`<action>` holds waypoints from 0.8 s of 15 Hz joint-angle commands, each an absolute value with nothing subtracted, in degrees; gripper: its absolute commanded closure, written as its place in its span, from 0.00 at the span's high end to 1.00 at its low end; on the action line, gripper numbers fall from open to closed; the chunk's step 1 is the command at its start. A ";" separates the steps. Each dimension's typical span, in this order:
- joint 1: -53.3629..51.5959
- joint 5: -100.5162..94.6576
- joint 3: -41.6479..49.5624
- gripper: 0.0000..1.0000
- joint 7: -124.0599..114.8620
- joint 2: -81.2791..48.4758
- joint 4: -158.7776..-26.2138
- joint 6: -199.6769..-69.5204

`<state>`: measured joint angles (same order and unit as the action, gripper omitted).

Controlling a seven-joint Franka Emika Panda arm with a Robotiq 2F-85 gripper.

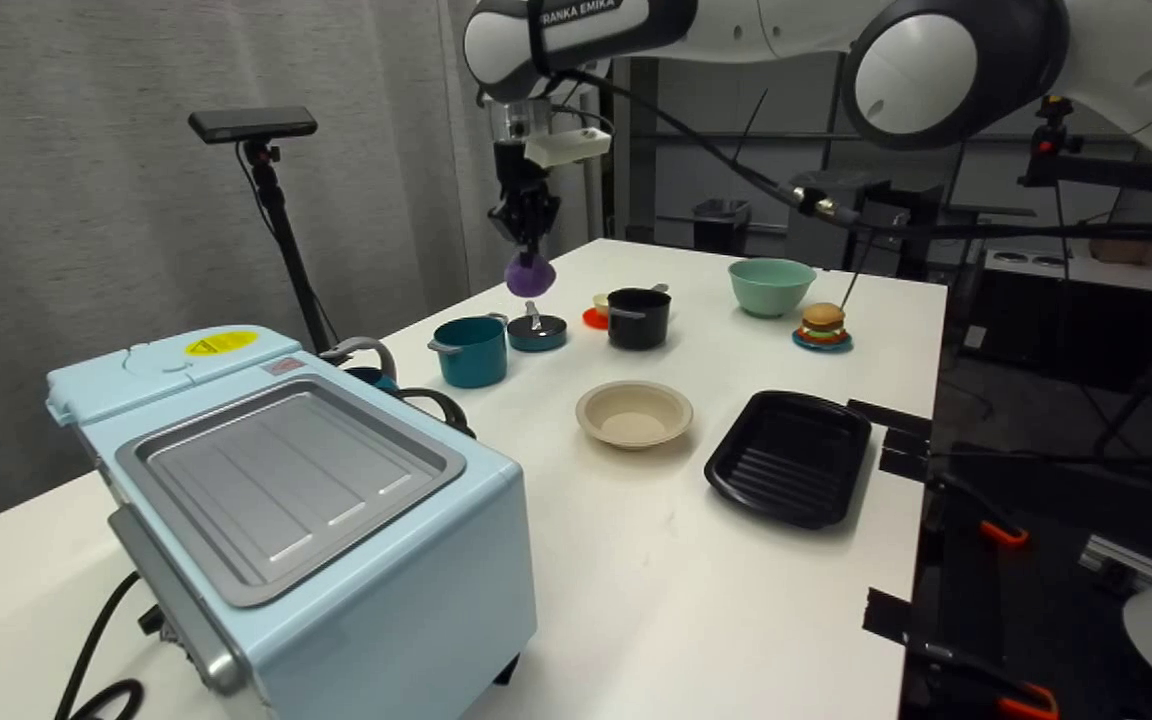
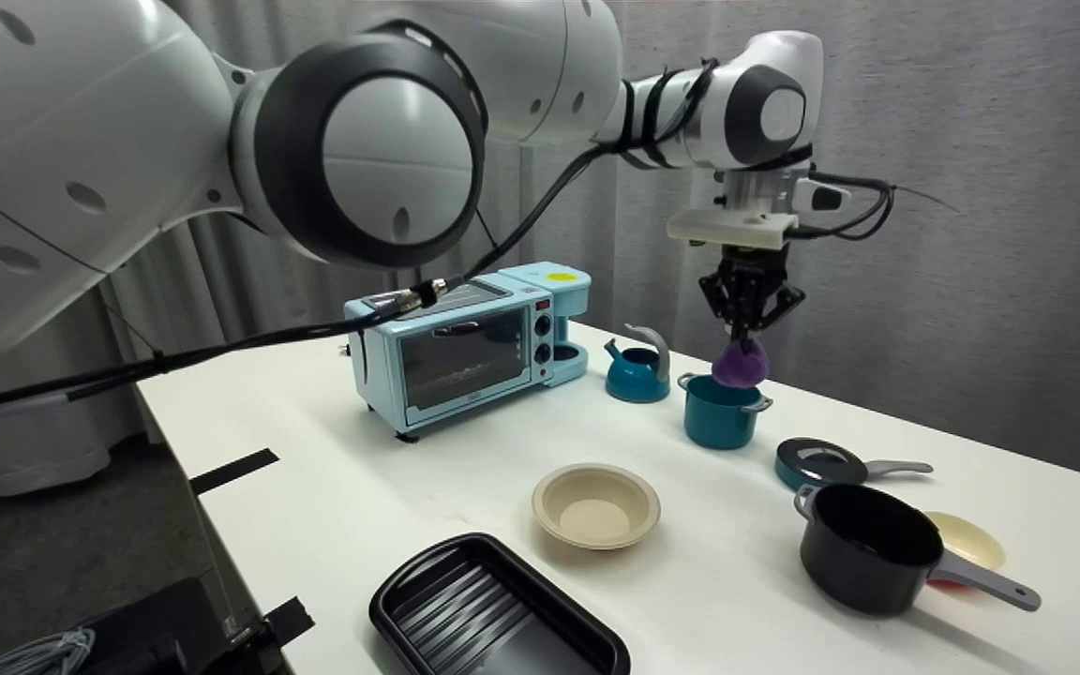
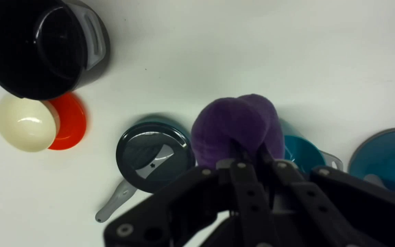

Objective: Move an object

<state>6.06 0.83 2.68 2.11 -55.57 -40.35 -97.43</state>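
Wrist view: the jaws pinch a soft purple object [image 3: 231, 125]
Table [image 1: 636, 570]: this object hangs above it
Teal pot [image 2: 720, 417]: stands near the frying pan [image 2: 817, 464]

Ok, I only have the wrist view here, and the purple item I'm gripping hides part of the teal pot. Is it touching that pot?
Observer: No. In an exterior view the purple item hangs in the air, apart from the teal pot.
Operator: Good. Any bowls outside my picture?
Observer: Yes, two: in an exterior view a tan bowl and a mint-green bowl both stand on the table.
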 commanded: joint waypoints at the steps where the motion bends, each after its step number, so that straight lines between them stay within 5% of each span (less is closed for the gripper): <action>1: 6.88 2.68 0.49 0.02 6.70 -51.02 -44.14 -91.67; 12: 5.90 -0.29 -0.23 0.02 16.47 -37.26 -74.06 -90.85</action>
<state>5.85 0.96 0.04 12.66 -44.26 -62.84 -89.94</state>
